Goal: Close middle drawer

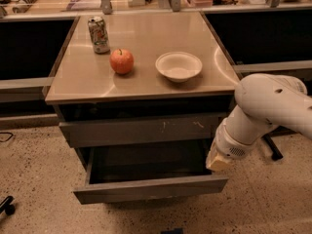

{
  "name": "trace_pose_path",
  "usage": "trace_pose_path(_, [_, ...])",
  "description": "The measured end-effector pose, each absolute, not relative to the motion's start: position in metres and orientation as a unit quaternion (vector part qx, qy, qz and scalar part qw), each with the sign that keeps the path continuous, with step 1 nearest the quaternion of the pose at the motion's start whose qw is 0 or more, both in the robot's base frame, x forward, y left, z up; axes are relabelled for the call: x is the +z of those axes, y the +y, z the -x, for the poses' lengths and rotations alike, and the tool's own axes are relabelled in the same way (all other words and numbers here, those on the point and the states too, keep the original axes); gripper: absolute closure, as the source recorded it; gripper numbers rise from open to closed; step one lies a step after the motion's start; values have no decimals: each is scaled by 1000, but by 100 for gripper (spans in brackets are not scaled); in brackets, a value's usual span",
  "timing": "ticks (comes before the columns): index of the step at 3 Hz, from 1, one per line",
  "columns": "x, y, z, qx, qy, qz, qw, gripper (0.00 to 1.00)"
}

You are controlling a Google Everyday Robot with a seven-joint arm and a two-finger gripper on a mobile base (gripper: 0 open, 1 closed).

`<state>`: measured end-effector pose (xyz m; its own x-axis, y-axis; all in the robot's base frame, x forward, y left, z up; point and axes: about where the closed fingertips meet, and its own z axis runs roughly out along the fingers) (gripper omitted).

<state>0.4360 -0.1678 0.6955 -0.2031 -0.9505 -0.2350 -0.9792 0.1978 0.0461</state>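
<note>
The middle drawer (151, 189) is pulled out of the cabinet, low in the camera view. Its plain dark-grey front faces me and its inside is dark. Above it sits a taller grey drawer front (141, 129) with pale scratch marks, which is pushed in. My white arm comes in from the right. My gripper (218, 162) is at the end of the arm, just above the right front corner of the open drawer and in front of the cabinet's right edge. The wrist hides most of it.
On the cabinet top (146, 77) stand a soda can (98, 34), a red apple (121, 61) and a white bowl (178, 66). Dark counters run along both sides. A chair base (273, 150) is on the speckled floor at the right, and a castor (7, 206) at the far left.
</note>
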Motion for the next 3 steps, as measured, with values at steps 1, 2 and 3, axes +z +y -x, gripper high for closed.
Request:
trace_pose_path(1, [663,-168,-438,95,753,645,87,100])
trace_pose_path(2, [597,-164,-447,119,725,667,125,100])
trace_pose_path(3, [536,-160,-463,154,706,673,158,100])
